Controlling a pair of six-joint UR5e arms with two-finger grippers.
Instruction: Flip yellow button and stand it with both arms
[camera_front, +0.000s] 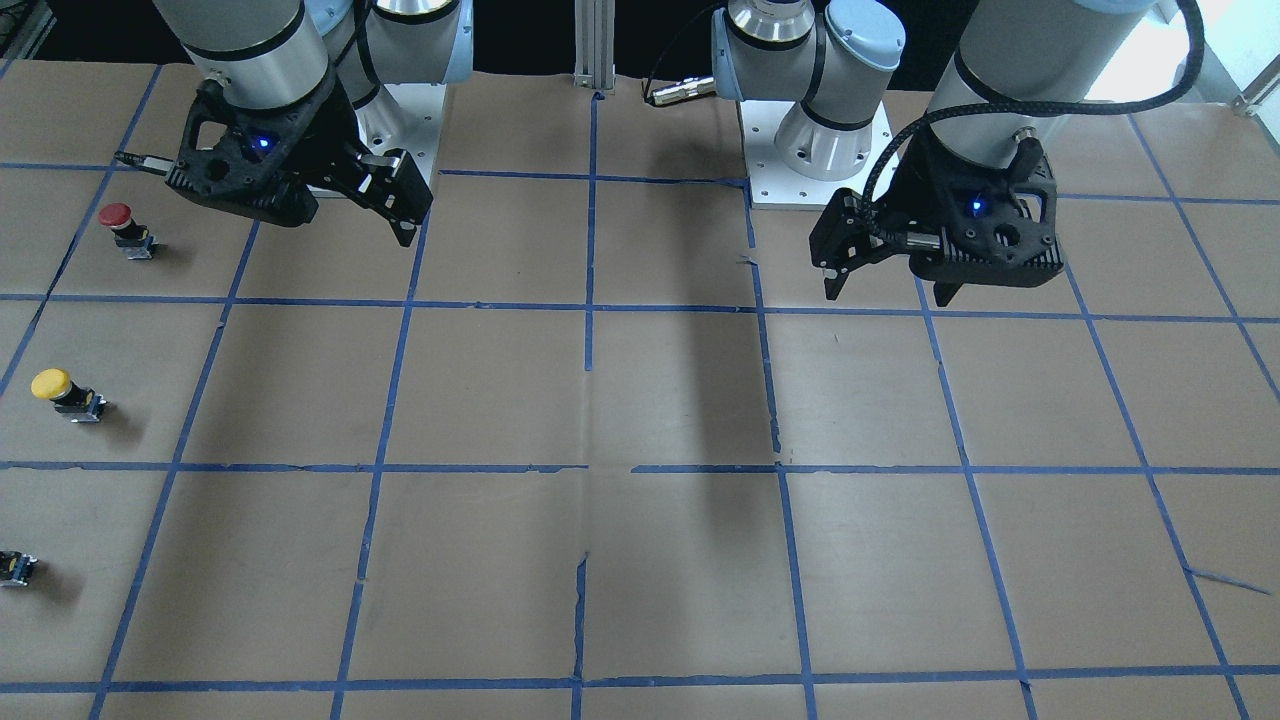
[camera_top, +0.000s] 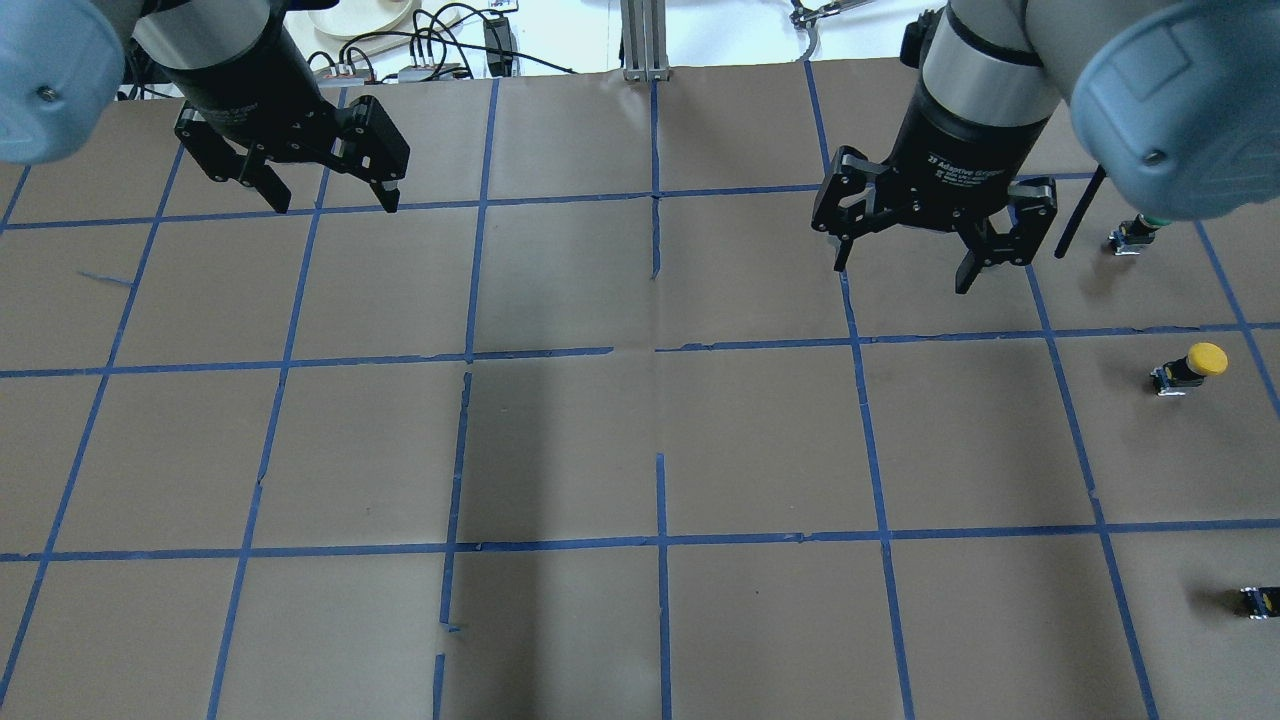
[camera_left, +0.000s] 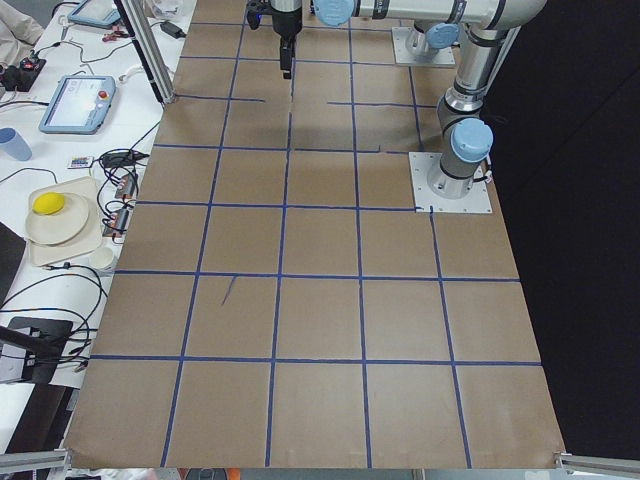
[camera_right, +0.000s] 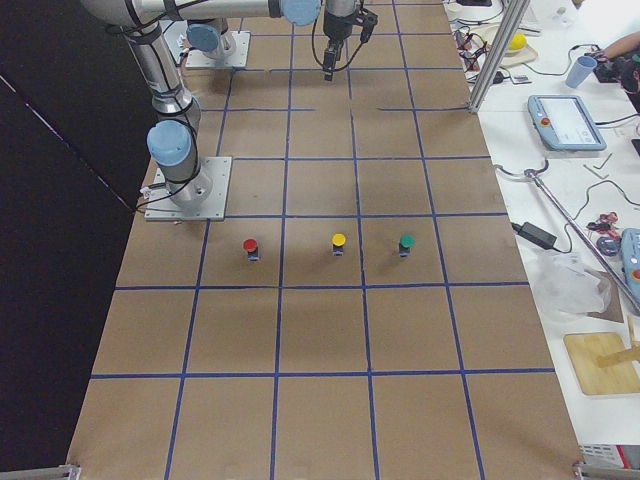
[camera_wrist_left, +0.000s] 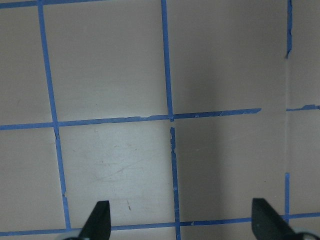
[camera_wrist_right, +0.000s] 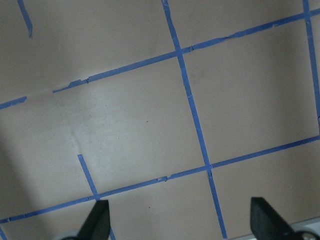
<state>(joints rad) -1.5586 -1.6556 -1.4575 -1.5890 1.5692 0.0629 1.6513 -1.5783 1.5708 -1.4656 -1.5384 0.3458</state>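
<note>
The table, taped in blue squares, lies below both claws. The left gripper is spread wide with nothing in it, up off the surface. The right gripper is the same: fingers apart, empty. The yellow button sits well out on the right gripper's outer side, about as far from the robot as it, apparently cap-up on its base. The red button and green button flank it. It looks light, rigid and top-heavy, with a slick domed cap. Pinch the black neck or the flat block sides.
</note>
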